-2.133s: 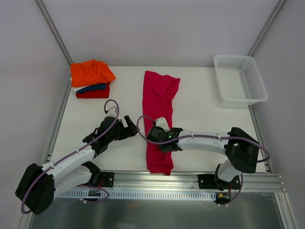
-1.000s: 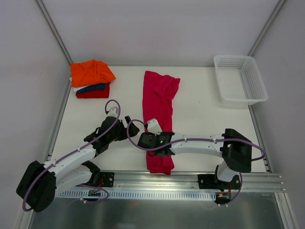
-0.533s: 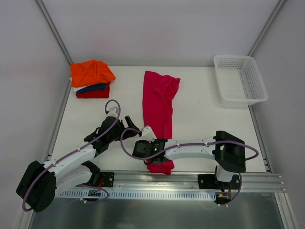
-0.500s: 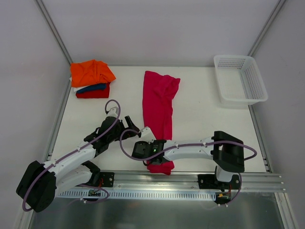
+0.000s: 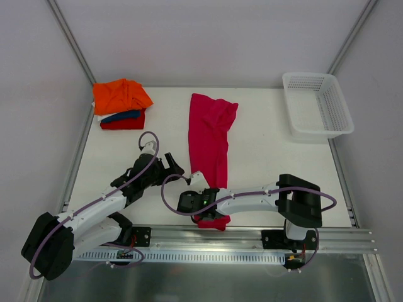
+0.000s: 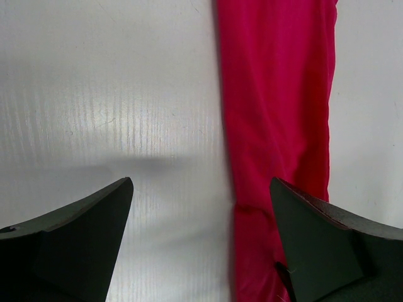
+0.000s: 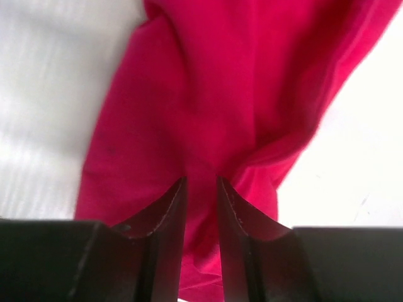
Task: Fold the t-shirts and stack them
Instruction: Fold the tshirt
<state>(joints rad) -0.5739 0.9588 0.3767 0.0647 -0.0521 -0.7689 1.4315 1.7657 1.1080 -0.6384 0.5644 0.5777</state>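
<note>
The magenta t-shirt (image 5: pixel 211 135) lies folded into a long narrow strip down the middle of the table. My right gripper (image 5: pixel 194 211) is at its near end, nearly shut just over the magenta cloth (image 7: pixel 220 82). My left gripper (image 5: pixel 173 165) hovers just left of the strip, open and empty. Its fingers (image 6: pixel 200 182) straddle bare table and the shirt's left edge (image 6: pixel 277 94). Folded orange (image 5: pixel 121 95), dark blue (image 5: pixel 123 116) and red (image 5: pixel 123 124) shirts are stacked at the far left corner.
A white mesh basket (image 5: pixel 308 133) stands at the far right corner. A metal rail (image 5: pixel 208 236) runs along the near edge by the arm bases. Enclosure walls and posts bound the table on three sides.
My right gripper has slid left and nearer along the shirt's lower part, and the near end still reaches as far as before. My left gripper has shifted only slightly.
</note>
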